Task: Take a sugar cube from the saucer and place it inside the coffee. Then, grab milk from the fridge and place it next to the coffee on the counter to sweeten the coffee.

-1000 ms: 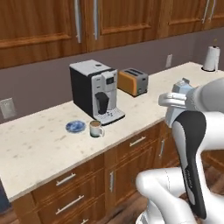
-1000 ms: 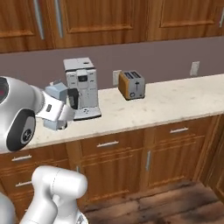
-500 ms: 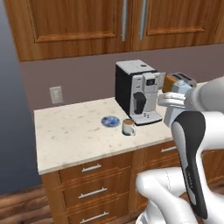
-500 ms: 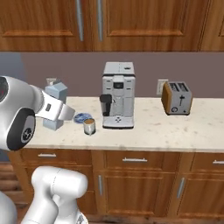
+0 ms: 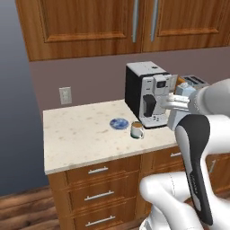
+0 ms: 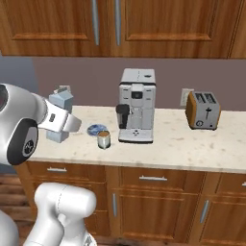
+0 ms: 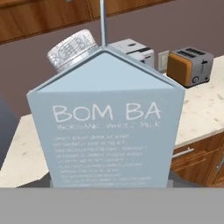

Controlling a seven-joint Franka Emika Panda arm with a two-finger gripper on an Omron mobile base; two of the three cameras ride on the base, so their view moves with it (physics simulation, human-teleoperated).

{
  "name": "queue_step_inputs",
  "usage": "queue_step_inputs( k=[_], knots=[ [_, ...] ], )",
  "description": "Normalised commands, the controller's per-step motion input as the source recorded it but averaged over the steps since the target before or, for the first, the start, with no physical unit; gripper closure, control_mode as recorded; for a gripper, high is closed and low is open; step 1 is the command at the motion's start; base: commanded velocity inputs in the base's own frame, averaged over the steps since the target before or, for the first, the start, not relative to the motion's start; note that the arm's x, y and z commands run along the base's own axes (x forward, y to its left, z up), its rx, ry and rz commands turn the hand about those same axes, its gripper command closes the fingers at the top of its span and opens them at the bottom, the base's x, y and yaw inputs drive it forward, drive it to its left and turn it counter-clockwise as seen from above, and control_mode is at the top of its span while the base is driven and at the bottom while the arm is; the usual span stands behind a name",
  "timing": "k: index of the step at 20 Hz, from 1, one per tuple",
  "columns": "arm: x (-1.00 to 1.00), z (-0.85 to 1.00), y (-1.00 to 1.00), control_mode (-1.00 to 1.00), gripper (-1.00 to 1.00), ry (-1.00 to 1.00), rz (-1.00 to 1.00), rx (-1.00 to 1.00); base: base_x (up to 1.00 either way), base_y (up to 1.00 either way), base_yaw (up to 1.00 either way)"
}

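Observation:
My gripper is shut on the milk, a pale blue-grey gabled carton with a clear cap, held upright in the air in front of the counter. The hand view has the milk close up, lettered BOMBA. The coffee, a whitish mug of brown liquid, stands on the counter just in front of the blue saucer. In the right base view the coffee and saucer lie right of the held carton. The sugar cube and the fridge are out of view.
A black-and-silver coffee machine stands right beside the mug. An orange toaster sits further right. Wooden cabinets hang above the counter, and drawers with bar handles are below. A wall outlet is behind the counter's left end.
The whole picture has shifted as the base moved, so the counter's left end, mug and saucer now sit nearer the middle. The carton stays in my gripper.

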Motion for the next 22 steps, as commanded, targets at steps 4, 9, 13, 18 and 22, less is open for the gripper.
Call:
queue_step_inputs(
  k=[4, 9, 13, 18, 22],
  knots=[
    [0.03, 0.00, -0.22, -1.00, 1.00, 0.00, 0.10, 0.00, 0.00, 0.00, 0.00],
    [0.35, 0.00, -0.39, -1.00, 1.00, 0.12, 0.24, 0.00, 0.00, 0.00, 0.00],
    [0.34, -0.04, -0.32, -1.00, 1.00, 0.08, 0.38, 0.01, 0.00, 0.00, 0.00],
    [0.14, -0.18, -0.34, -1.00, 1.00, 0.00, 0.39, 0.07, 0.00, 0.00, 0.00],
    [0.00, -0.24, -0.29, -1.00, 1.00, -0.02, 0.38, 0.09, 0.00, 0.00, 0.00]
  ],
)
